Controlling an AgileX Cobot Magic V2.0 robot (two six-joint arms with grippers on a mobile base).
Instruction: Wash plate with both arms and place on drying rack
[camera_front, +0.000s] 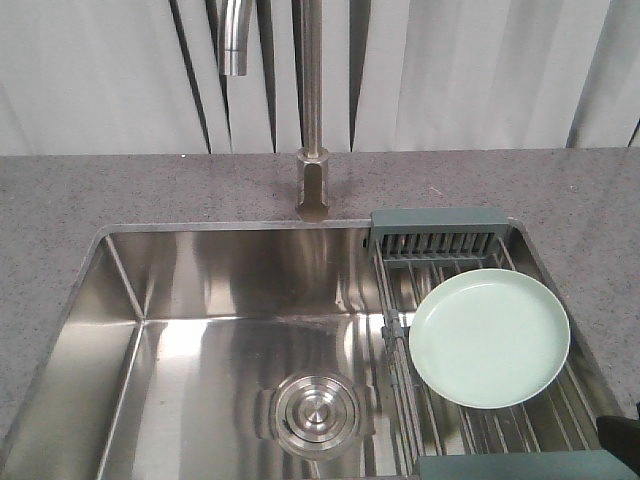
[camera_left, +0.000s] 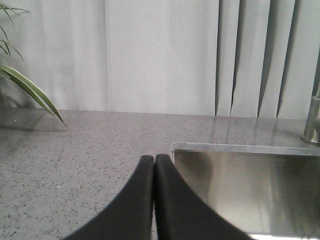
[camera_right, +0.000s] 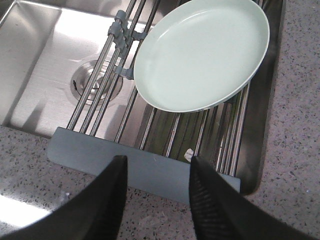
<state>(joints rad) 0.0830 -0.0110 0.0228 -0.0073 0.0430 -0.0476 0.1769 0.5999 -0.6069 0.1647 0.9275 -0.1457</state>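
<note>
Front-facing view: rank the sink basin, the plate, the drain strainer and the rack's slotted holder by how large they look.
1. sink basin
2. plate
3 and 4. slotted holder and drain strainer: too similar to rank, the holder wider and flatter, the strainer round.

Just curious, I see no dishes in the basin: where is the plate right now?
The plate lies flat on the drying rack over the sink's right side, right of the drain.
</note>
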